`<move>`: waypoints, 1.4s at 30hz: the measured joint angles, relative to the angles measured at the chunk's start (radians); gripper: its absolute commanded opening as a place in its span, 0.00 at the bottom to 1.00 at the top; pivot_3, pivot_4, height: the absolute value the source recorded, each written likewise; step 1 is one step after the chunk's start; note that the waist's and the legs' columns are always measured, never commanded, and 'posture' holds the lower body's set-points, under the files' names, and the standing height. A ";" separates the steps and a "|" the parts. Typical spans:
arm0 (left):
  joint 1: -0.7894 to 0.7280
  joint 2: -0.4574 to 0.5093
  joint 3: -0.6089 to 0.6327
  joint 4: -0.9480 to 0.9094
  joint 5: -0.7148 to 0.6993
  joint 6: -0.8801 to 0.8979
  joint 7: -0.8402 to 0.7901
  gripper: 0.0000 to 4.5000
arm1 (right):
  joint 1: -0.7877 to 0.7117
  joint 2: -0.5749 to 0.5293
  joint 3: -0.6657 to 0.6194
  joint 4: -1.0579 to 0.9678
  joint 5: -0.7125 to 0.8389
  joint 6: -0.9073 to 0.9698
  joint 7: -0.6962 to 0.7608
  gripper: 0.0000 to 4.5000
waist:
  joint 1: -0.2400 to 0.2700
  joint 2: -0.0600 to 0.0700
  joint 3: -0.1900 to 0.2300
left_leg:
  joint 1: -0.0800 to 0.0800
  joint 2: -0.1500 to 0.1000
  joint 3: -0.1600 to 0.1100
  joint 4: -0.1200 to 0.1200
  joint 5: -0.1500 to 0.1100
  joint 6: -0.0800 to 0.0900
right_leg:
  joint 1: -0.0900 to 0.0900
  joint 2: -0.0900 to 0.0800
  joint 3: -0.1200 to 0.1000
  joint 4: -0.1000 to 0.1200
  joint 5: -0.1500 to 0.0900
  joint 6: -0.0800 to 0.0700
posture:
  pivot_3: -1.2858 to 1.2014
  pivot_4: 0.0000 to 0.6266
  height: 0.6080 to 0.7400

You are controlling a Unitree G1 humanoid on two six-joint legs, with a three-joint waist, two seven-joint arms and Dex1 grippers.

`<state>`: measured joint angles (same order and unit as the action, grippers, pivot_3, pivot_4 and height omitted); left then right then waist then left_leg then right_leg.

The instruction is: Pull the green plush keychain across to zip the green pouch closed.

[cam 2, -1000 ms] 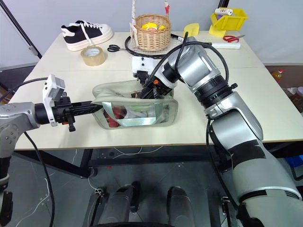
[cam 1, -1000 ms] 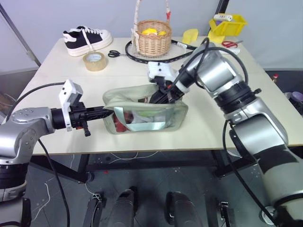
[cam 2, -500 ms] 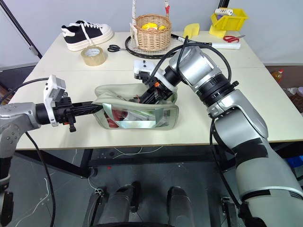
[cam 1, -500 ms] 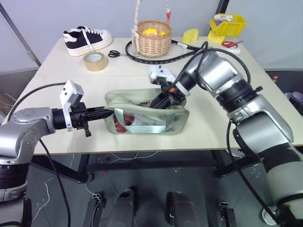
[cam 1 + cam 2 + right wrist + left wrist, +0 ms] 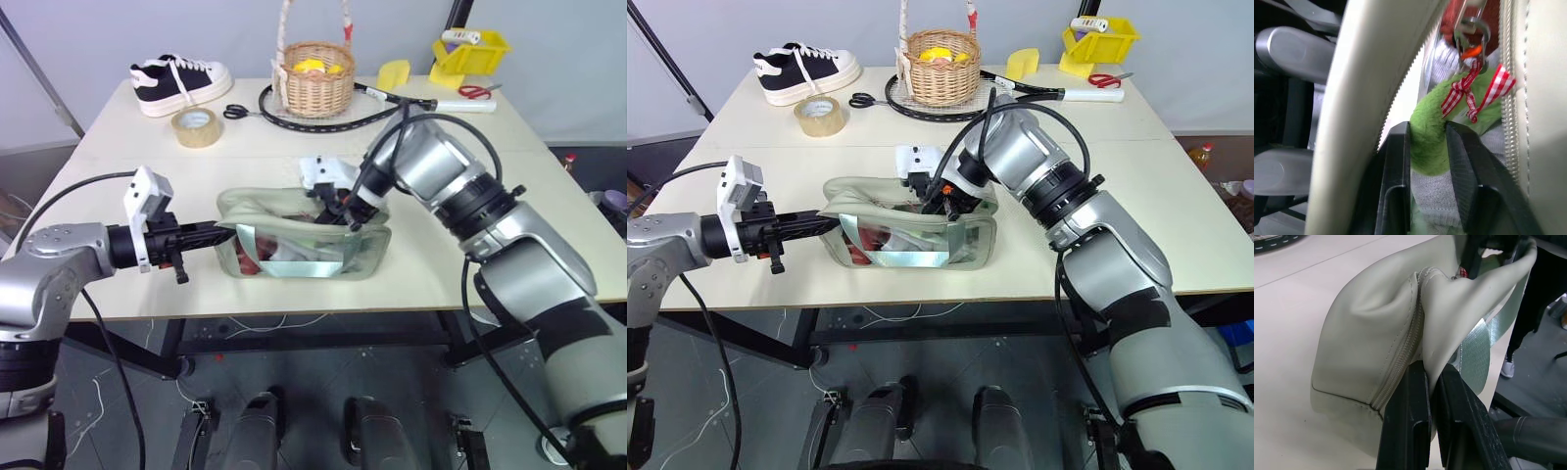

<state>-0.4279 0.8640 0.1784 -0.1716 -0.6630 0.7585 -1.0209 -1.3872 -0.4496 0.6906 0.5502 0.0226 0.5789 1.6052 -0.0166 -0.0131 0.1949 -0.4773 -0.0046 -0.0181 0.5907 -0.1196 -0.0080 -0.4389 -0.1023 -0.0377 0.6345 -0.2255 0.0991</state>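
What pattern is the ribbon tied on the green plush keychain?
Red-and-white gingham ribbon on the green plush keychain, clearest in the right wrist view.

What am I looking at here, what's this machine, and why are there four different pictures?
It is a humanoid robot with two arms, each ending in a two-fingered gripper. Two pictures come from cameras in its head, looking down over a table. The other two come from a camera on each wrist, looking along that gripper's fingers. The left gripper pinches one end of a green pouch. The right gripper reaches into the pouch's open top and squeezes a green plush keychain. Farther back lie a shoe, tape, scissors, a basket and a yellow bin.
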 measured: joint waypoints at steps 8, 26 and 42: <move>-0.004 0.000 -0.003 0.003 0.001 0.000 0.002 0.00 | 0.009 0.009 0.001 -0.009 -0.012 0.008 0.001 0.01 | 0.000 0.000 0.000 | 0.000 0.000 0.000 0.000 0.000 0.000 | 0.000 0.000 0.000 0.000 0.000 0.000 | 0.52 0.24 0.88; -0.010 0.003 -0.006 0.015 0.027 -0.010 -0.001 0.00 | -0.096 -0.138 -0.118 0.009 0.159 0.234 0.004 0.01 | 0.000 0.001 0.000 | 0.000 0.000 0.000 0.000 -0.001 -0.001 | 0.000 0.000 0.000 0.000 -0.001 -0.002 | 0.52 0.24 0.88; -0.010 -0.004 -0.007 0.001 0.039 -0.003 0.025 0.00 | -0.053 -0.279 -0.264 0.016 0.052 -0.019 -0.066 0.01 | 0.005 0.001 0.000 | 0.000 0.000 0.001 0.001 -0.001 -0.001 | 0.000 0.000 0.000 0.000 -0.001 -0.001 | 0.52 0.24 0.88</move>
<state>-0.4377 0.8605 0.1717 -0.1710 -0.6236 0.7556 -0.9958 -1.4405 -0.7284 0.4269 0.5661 0.0751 0.5597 1.5390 -0.0117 -0.0124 0.1947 -0.4773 -0.0046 -0.0174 0.5915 -0.1202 -0.0088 -0.4387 -0.1026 -0.0374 0.6341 -0.2263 0.0976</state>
